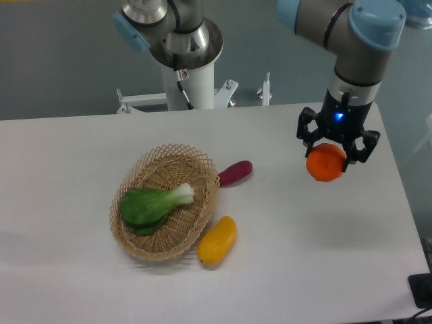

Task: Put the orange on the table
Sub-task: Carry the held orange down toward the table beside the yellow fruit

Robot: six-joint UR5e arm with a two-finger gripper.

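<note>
I have the orange (325, 164) clamped in the fingers (310, 135), hanging well right of the basket (135, 233); I'd lower straight onto bare worktop (324, 236) and release only once it rests

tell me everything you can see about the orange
The orange is a small, round, bright-orange fruit with a smooth, slightly matte skin. It is whole and unpeeled. The hand is shut on it from above, its dark fingers pressing either side of the top, so the upper part is partly hidden. It hangs over the right side of the white table, apparently not touching it, well right of the purple vegetable and the wicker basket.
</note>
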